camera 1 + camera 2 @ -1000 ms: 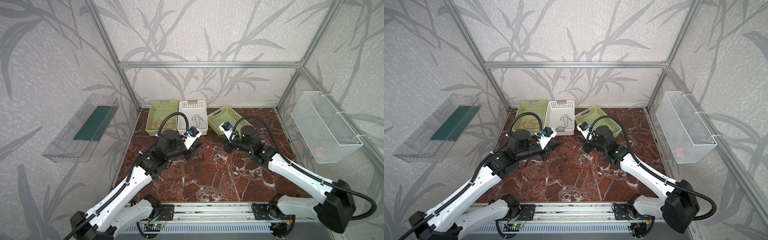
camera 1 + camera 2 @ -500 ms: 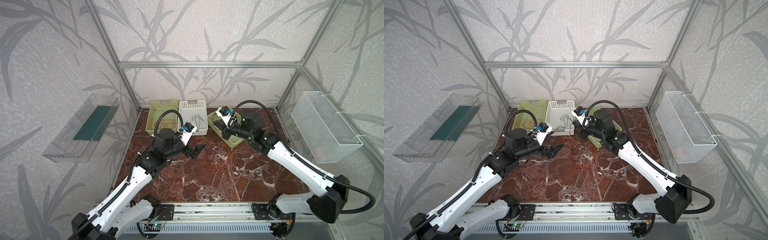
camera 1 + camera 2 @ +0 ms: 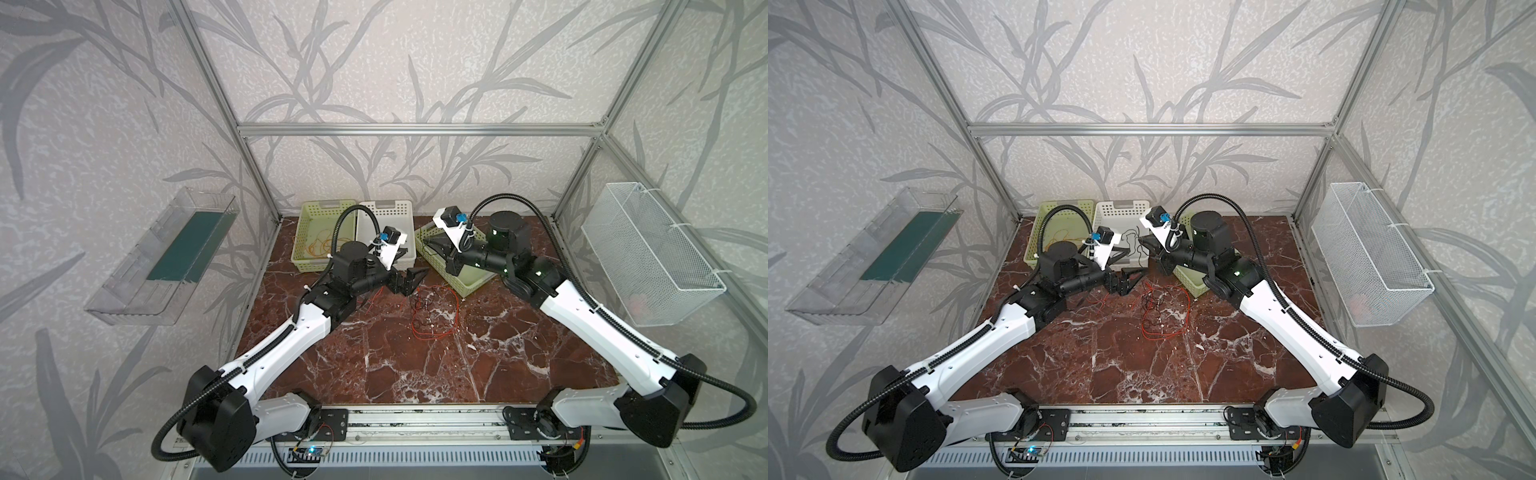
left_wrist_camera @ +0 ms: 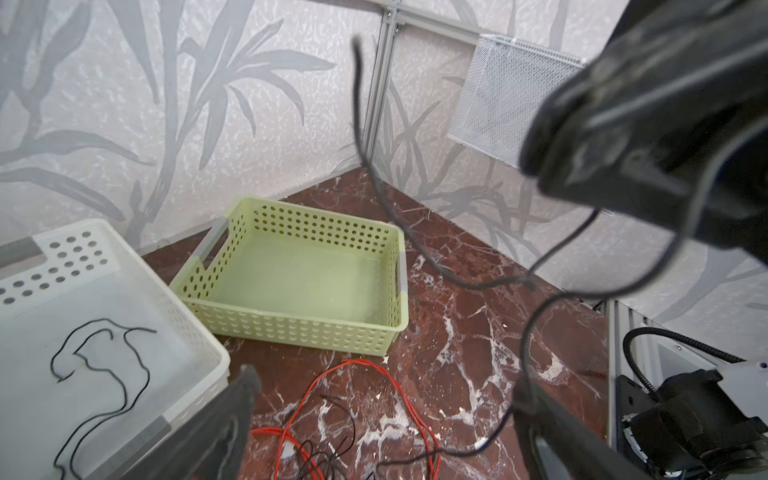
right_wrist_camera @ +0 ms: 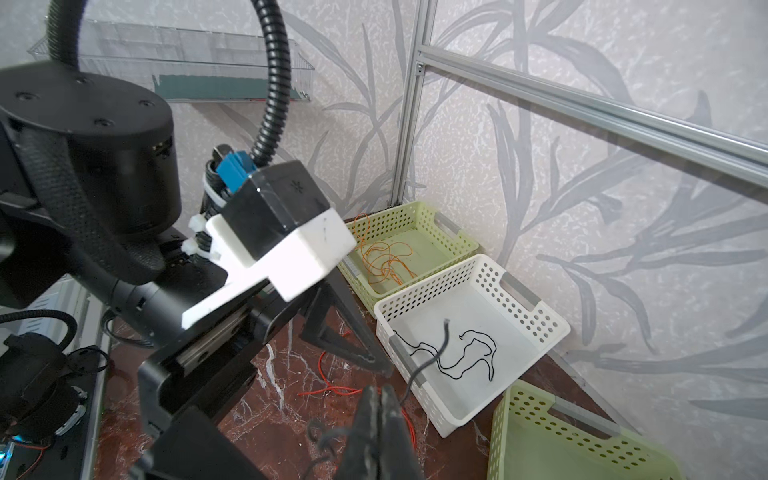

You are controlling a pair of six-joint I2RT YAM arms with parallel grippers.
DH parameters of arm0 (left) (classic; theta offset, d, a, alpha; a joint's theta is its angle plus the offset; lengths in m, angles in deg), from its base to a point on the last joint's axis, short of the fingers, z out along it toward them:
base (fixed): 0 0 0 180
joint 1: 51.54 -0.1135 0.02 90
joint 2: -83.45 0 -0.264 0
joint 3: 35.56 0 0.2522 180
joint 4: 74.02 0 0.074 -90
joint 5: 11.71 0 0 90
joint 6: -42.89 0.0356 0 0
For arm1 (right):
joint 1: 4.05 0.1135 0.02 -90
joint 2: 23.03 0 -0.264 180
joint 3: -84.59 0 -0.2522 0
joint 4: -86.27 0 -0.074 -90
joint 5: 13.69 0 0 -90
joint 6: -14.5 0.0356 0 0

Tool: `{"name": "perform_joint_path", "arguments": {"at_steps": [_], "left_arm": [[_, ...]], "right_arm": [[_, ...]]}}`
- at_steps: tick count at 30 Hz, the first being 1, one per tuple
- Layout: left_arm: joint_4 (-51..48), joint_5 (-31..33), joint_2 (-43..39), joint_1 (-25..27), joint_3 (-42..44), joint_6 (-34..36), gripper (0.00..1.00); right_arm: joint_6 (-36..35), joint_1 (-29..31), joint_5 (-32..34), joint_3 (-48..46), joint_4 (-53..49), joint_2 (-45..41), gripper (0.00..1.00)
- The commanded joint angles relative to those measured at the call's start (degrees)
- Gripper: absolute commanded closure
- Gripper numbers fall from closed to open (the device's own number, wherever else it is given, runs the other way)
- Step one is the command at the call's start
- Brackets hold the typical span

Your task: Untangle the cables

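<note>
A loose tangle of red and black cables (image 3: 432,309) (image 3: 1163,309) lies on the marble floor in front of the baskets. My right gripper (image 5: 380,395) (image 3: 426,245) is shut on a thin black cable (image 5: 444,336) and holds it up near the white basket (image 5: 469,299); the cable hangs back down towards the tangle. My left gripper (image 4: 384,399) (image 3: 409,280) stands open well above the table, and the hanging black cable brushes one of its fingers. Another black cable (image 4: 99,361) lies in the white basket. An orange cable (image 5: 386,262) lies in the left green basket (image 3: 324,208).
A tilted green basket (image 4: 299,274) (image 3: 469,278) with nothing in it sits right of the white one, under my right wrist. A wire mesh basket (image 3: 648,257) hangs on the right wall. On the left wall is a clear shelf (image 3: 162,257).
My left gripper has opened and moved forward towards the baskets. My right gripper, still shut, has risen from the pile towards the baskets, pulling the black cable up.
</note>
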Motion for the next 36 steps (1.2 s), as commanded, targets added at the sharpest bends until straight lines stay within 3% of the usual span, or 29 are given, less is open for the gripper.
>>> {"name": "perform_joint_path", "arguments": {"at_steps": [1,2,3,7,8,11,13,16,20,23,28,36], "left_arm": [[5.11,-3.99,1.03,0.49,-3.19,-2.42,0.26],[4.13,-4.59,1.47,0.51,-3.96,-2.12,0.47],[3.2,-4.67,1.67,0.59,-4.58,-1.73,0.61],[1.68,-5.31,1.68,1.14,-6.68,-0.57,0.91],[0.85,-5.23,1.65,1.4,-7.57,0.07,1.0],[-1.23,-3.9,1.01,2.08,-10.15,1.8,1.0],[-1.24,-1.84,0.66,2.63,-11.74,2.45,1.0],[-1.2,1.58,0.17,3.4,-14.38,3.26,1.0],[-1.06,3.94,0.52,4.54,-17.9,4.13,1.0],[-1.3,4.37,1.26,5.42,-20.18,4.39,1.0],[-3.22,5.61,2.36,7.03,-23.88,5.45,1.0],[-5.26,7.0,4.53,8.6,-29.38,6.82,1.0]], "right_arm": [[-0.06,0.25,-1.61,1.39,2.48,-1.28,1.0],[0.1,0.18,-1.23,1.21,2.98,-1.36,1.0],[0.08,0.17,-0.72,0.98,3.43,-1.53,1.0],[-1.52,-0.16,3.32,-0.21,5.12,-3.13,0.9],[-2.23,-0.51,3.79,-0.13,5.0,-3.46,0.84],[-4.0,-1.95,5.37,0.13,3.35,-4.58,0.52],[-5.67,-2.37,10.21,-0.18,1.58,-5.65,0.3],[-5.38,-4.43,17.82,-3.7,0.91,-8.21,0.19],[-2.92,-8.75,14.24,-13.48,1.95,-12.2,0.17],[-4.34,-8.73,4.8,-22.61,4.6,-14.51,0.17],[5.18,-7.49,-1.92,-35.35,21.43,-14.68,0.17],[10.88,-3.48,-2.27,-31.4,30.87,-0.29,0.2]]}}
